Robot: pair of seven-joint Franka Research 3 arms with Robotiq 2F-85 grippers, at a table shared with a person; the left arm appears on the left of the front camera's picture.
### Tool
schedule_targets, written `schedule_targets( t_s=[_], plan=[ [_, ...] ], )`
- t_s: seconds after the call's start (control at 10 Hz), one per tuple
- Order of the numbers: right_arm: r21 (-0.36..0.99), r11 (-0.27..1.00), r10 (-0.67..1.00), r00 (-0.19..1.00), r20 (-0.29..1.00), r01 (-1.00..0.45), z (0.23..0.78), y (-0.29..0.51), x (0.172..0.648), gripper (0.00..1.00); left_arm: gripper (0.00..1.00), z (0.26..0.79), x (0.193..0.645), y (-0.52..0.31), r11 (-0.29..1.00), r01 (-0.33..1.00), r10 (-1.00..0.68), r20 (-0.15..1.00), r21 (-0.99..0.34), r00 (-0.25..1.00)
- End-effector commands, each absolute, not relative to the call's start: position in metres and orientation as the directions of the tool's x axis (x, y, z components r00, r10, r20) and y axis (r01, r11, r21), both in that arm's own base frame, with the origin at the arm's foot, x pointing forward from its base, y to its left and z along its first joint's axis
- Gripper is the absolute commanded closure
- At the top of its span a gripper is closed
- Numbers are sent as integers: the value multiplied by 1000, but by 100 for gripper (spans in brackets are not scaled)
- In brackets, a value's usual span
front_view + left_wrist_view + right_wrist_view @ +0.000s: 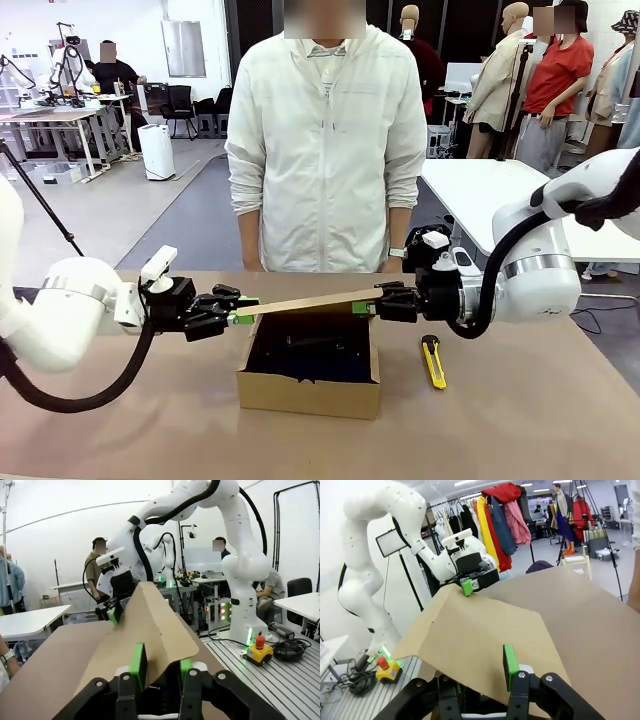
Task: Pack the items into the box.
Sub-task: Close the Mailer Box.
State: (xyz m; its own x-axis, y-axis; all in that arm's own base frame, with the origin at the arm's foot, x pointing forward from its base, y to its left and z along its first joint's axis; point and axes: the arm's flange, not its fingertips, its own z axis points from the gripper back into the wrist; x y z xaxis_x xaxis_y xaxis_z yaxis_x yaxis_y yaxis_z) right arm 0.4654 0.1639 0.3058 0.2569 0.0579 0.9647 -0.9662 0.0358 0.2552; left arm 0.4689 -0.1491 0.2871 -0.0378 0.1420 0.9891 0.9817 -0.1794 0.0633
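Observation:
The brown cardboard box [308,392] stands open at the table's middle, with dark items [310,358] lying inside; I cannot tell them apart. Its lid flap [305,301] is held up nearly level over the opening. My left gripper [236,317] is shut on the flap's left edge, and my right gripper [366,305] is shut on its right edge. In the left wrist view the flap [150,630] runs between my left gripper's [161,667] green pads toward the right gripper [115,614]. In the right wrist view the flap [520,625] covers one pad of my right gripper [485,680]; the left gripper [469,586] pinches the far corner.
A yellow-and-black utility knife [433,361] lies on the table right of the box. A person in a white jacket [325,150] stands at the far edge, hands down behind the table. Bare tabletop [520,420] lies in front and to both sides.

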Motion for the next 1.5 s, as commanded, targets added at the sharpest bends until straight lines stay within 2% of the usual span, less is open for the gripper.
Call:
schedule_targets(
  t_s=[0.0,0.1,0.6,0.8,1.0,1.1,1.3,1.4],
  plan=[
    [208,32,78,210,975,-978,298,167,447,47,50,282,476,-146,-195,975,166,983,110,-78],
    [205,6,95,205,974,-979,296,163,444,0,0,281,477,-145,-201,973,180,981,115,-79],
    [176,34,117,178,977,-984,305,121,422,0,0,281,463,-106,-208,969,75,990,135,-122],
    [190,88,118,199,973,-978,310,78,404,0,0,289,449,-55,-92,986,17,991,136,-135],
    [191,188,26,199,980,-964,322,59,395,0,0,305,439,-33,126,983,87,986,133,-145],
    [195,245,-36,192,981,-950,327,69,400,0,0,310,440,-42,189,975,170,973,121,-153],
    [214,368,-111,186,976,-905,330,106,418,0,0,315,453,-75,261,955,172,967,141,-190],
    [201,440,-107,171,979,-875,332,120,427,0,0,319,462,-95,231,963,213,959,138,-188]
  ],
)
